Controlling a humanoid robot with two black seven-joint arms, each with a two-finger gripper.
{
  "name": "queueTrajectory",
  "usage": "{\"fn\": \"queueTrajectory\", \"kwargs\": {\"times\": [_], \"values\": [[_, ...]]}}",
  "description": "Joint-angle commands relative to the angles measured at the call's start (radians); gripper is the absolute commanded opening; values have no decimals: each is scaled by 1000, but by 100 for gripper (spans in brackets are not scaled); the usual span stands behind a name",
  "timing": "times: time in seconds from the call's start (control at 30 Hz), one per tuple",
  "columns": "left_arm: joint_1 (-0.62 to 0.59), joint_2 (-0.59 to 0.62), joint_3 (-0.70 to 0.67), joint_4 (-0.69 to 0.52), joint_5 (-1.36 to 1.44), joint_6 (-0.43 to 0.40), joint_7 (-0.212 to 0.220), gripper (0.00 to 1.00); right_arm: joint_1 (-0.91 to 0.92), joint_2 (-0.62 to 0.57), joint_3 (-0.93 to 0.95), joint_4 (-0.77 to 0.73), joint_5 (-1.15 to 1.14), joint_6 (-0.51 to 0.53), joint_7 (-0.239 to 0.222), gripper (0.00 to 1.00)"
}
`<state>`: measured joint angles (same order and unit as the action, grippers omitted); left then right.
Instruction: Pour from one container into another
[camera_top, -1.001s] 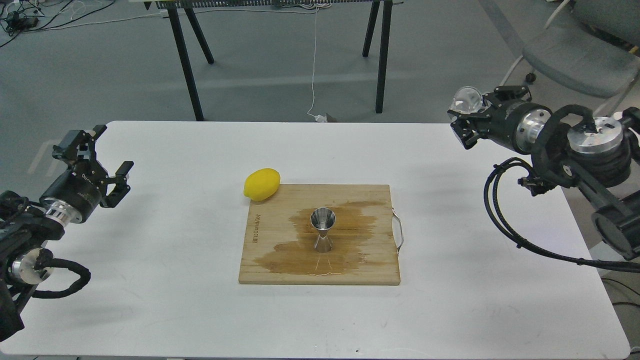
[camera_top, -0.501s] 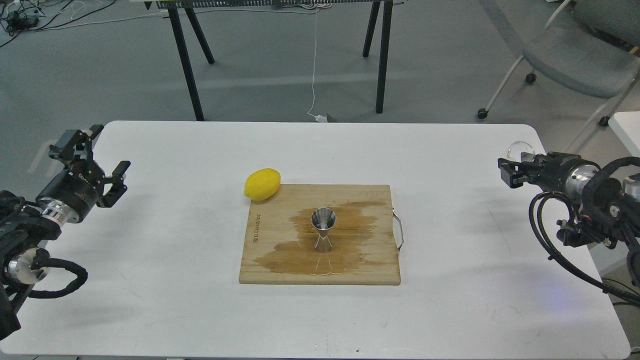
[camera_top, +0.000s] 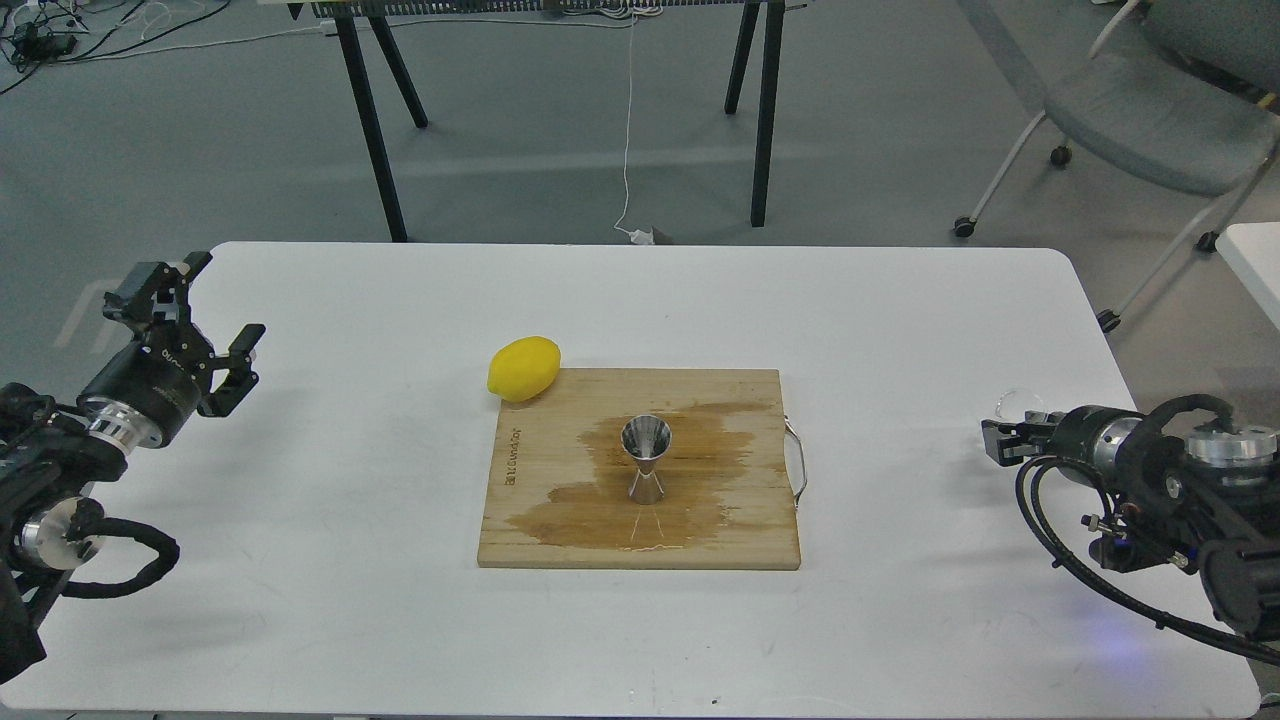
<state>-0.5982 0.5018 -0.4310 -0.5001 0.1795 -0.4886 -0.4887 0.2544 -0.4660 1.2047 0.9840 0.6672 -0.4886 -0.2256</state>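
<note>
The shiny steel jigger (camera_top: 647, 458) stands upright in the middle of the wooden cutting board (camera_top: 530, 530), on a dark wet stain. Far to its right, low over the table's right side, my right gripper (camera_top: 1004, 438) is shut on the small clear glass cup (camera_top: 1017, 404), which shows just above the fingers. My left gripper (camera_top: 198, 314) is open and holds nothing, over the table's left edge, well away from the board.
A yellow lemon (camera_top: 523, 367) lies at the board's back left corner. A metal handle (camera_top: 797, 462) sticks out from the board's right side. The white table (camera_top: 350, 560) ends near both arms; black trestle legs and a chair stand on the floor behind.
My right arm has swung down and back toward me with the glass cup, from high at the table's far right to low near its right edge. The left arm barely moved.
</note>
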Motion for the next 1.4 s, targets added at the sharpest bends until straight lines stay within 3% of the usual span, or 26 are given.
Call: {"fn": "queueTrajectory", "kwargs": {"times": [0.0, 0.27, 0.57, 0.63, 0.7, 0.73, 1.17, 1.37], "values": [[0, 1, 0, 0, 0, 0, 0, 99, 0, 13, -2, -2, -14, 0, 0, 45], [2, 1, 0, 0, 0, 0, 0, 99, 5, 23, -4, -2, -14, 0, -3, 58], [0, 3, 0, 0, 0, 0, 0, 99, 8, 26, -4, 1, -14, 0, -5, 63], [0, 3, 0, 0, 0, 0, 0, 99, 9, 26, -4, 8, -14, 0, -8, 72], [0, 3, 0, 0, 0, 0, 0, 99, 11, 27, -2, 13, -12, 0, -9, 93], [1, 3, 0, 0, 0, 0, 0, 99, 13, 29, -1, 13, -12, 0, -11, 98], [0, 1, 0, 0, 0, 0, 0, 99, 23, 12, 6, 62, -9, 0, -15, 99], [0, 1, 0, 0, 0, 0, 0, 99, 75, -60, 18, 195, -15, 0, -15, 99]]}}
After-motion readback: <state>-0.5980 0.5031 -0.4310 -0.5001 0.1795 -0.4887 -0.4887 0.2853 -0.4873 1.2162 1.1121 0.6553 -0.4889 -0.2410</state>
